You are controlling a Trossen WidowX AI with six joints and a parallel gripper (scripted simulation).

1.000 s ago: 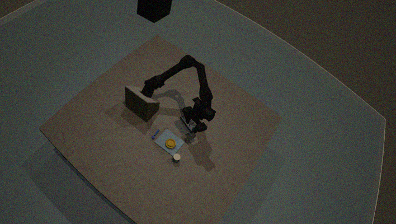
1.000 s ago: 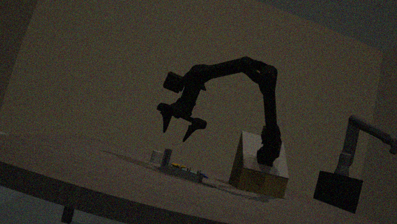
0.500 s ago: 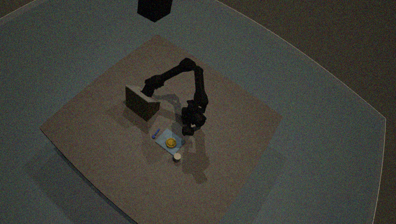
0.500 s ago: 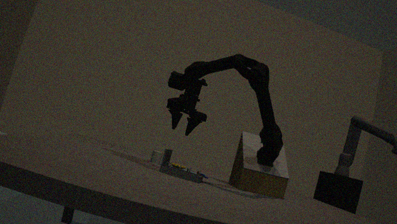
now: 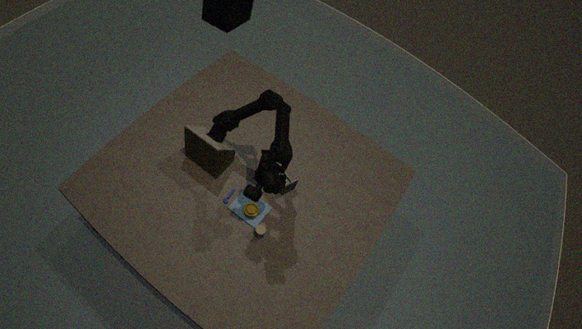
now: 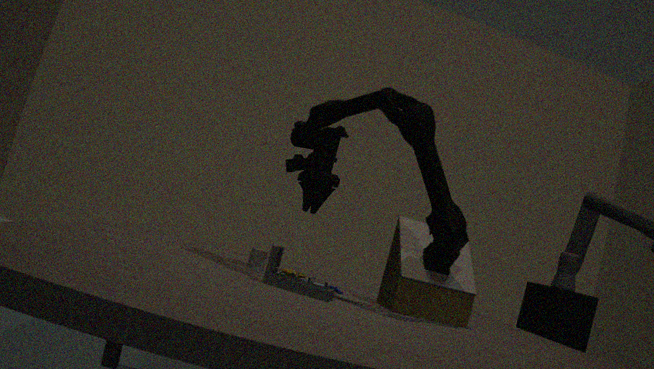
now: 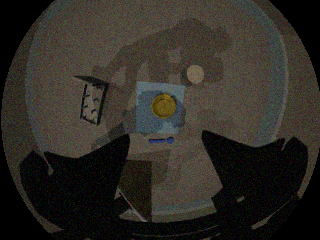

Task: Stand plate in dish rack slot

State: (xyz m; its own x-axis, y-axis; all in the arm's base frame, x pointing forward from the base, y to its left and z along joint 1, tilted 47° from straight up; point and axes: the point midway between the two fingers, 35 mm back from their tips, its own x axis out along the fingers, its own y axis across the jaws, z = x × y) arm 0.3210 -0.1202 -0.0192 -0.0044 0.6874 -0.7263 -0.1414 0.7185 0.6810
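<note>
A yellow plate (image 5: 251,210) (image 7: 163,106) lies flat on a light blue mat (image 5: 236,209) (image 7: 143,122) on the brown table top. The dish rack (image 5: 291,184) (image 7: 94,100) stands a little beyond the mat, partly hidden by the arm in the top view. My gripper (image 5: 251,191) (image 6: 312,203) (image 7: 166,136) is open and empty. It hangs high above the table, pointing down, roughly over the mat's near edge and the plate. In the wrist view the plate shows just ahead of the two dark fingers.
A small pale cup (image 5: 260,229) (image 7: 195,74) stands just off the mat's corner. A small blue utensil (image 5: 229,195) (image 7: 162,140) lies beside the mat. The arm's wedge-shaped base block (image 5: 206,152) (image 6: 425,287) is behind. A second grey arm on a black box (image 6: 556,314) stands far off.
</note>
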